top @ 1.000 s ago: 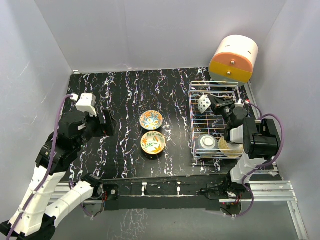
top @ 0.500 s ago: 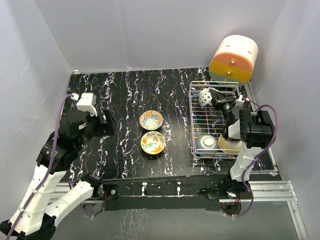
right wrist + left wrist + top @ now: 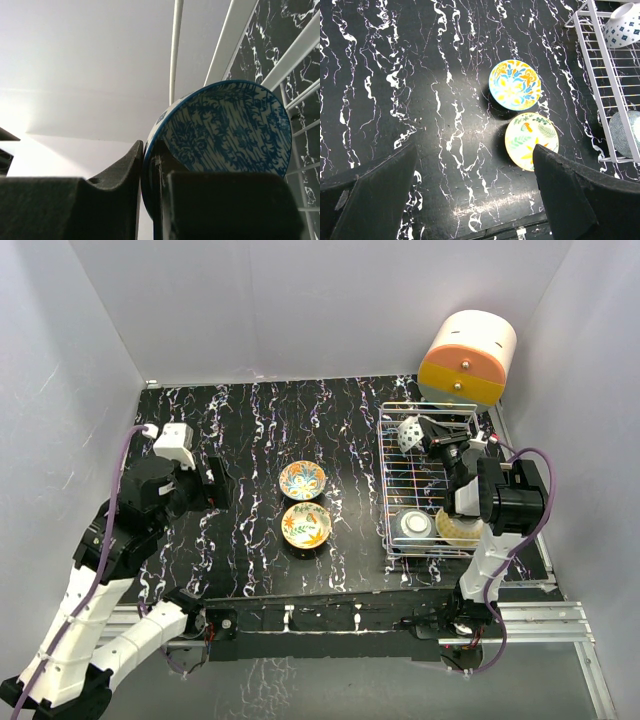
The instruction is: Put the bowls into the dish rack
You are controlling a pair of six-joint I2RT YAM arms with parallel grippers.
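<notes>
Right gripper [image 3: 425,433] pinches the blue bowl [image 3: 227,130] by its rim (tipped sideways) at the far end of the dish rack [image 3: 384,476].

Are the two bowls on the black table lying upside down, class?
No, the blue-and-orange bowl and the leafy yellow bowl both sit upright, with their painted insides facing up in the left wrist view.

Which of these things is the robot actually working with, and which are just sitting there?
Part of the job: dish rack; blue bowl, gripped by the right hand; grey-patterned bowl and yellowish bowl in the rack; blue-orange bowl and yellow leafy bowl on the table.
Just lying about: orange-and-cream box behind the rack.
</notes>
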